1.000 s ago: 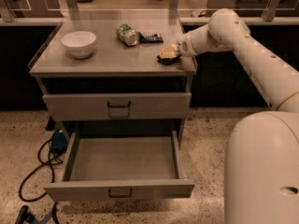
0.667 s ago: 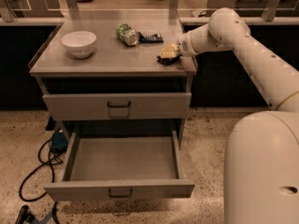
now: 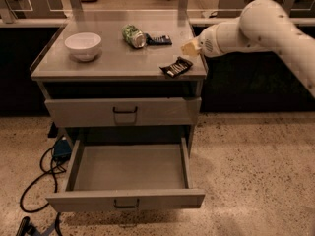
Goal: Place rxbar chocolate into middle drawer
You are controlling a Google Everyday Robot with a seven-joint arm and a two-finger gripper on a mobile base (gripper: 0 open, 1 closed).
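Note:
The rxbar chocolate (image 3: 176,67), a black-brown wrapper with pale lettering, lies flat on the cabinet top (image 3: 113,63) near its front right corner. My gripper (image 3: 190,48) hovers just right of and slightly behind the bar, over the top's right edge, and holds nothing that I can see. The middle drawer (image 3: 125,199), the lowest grey front with a dark bail handle, is pulled fully open below, and its inside holds nothing.
A white bowl (image 3: 82,44) sits at the left of the top. A green can (image 3: 132,35) lies on its side beside a dark blue wrapped bar (image 3: 158,40) at the back. The grey drawer above (image 3: 123,111) is closed. Black cables (image 3: 37,181) lie on the floor at left.
My gripper has pulled back to the right and up, off the rxbar chocolate. The bar, earlier partly covered by it, now lies in full view near the front edge.

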